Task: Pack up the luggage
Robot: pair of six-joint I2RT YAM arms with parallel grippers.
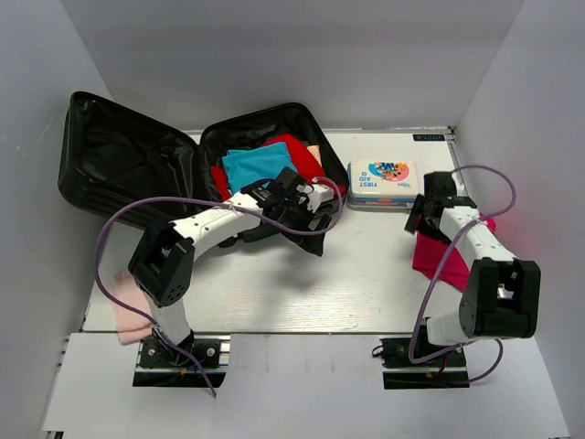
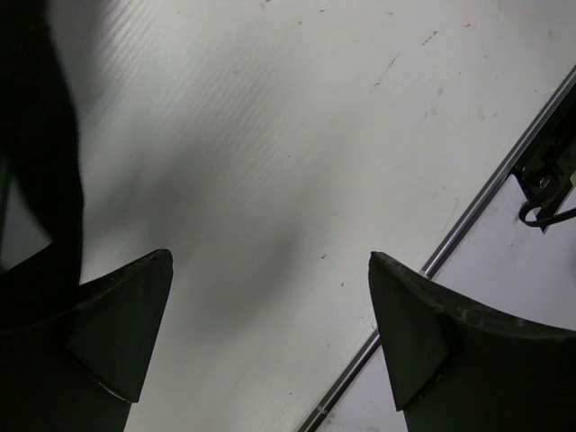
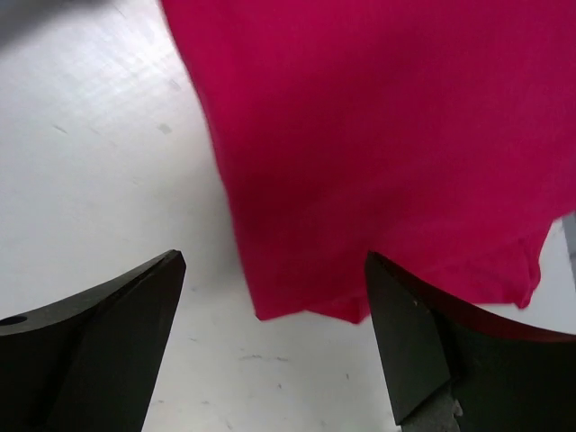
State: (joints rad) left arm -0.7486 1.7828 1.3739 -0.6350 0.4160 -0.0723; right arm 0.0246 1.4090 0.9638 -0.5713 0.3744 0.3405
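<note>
- The left gripper [image 2: 270,256] stands wide with nothing between its fingers. Its camera shows only the bare table [image 2: 297,135] below.
- It hangs by the near right rim of the luggage [image 1: 119,169], a fair spot for dropping things in or coming away empty. I can't tell which.
- The right gripper [image 3: 274,256] is wide and empty too, poised over the far left edge of a magenta cloth [image 3: 378,135]. The cloth lies flat at the right of the table, and to my eye the gripper is lined up for a pinch at its hem.
- The luggage lies open at the far left, its lid thrown back leftward so the base can be filled from above.
- A teal cloth [image 1: 256,163] and a red cloth [image 1: 297,151] already sit in the base.
- A first-aid tin [image 1: 382,183] rests just right of the luggage, between it and the right gripper.
- A pale pink cloth [image 1: 128,311] waits at the near left, beside the left arm's base, not yet packed.
</note>
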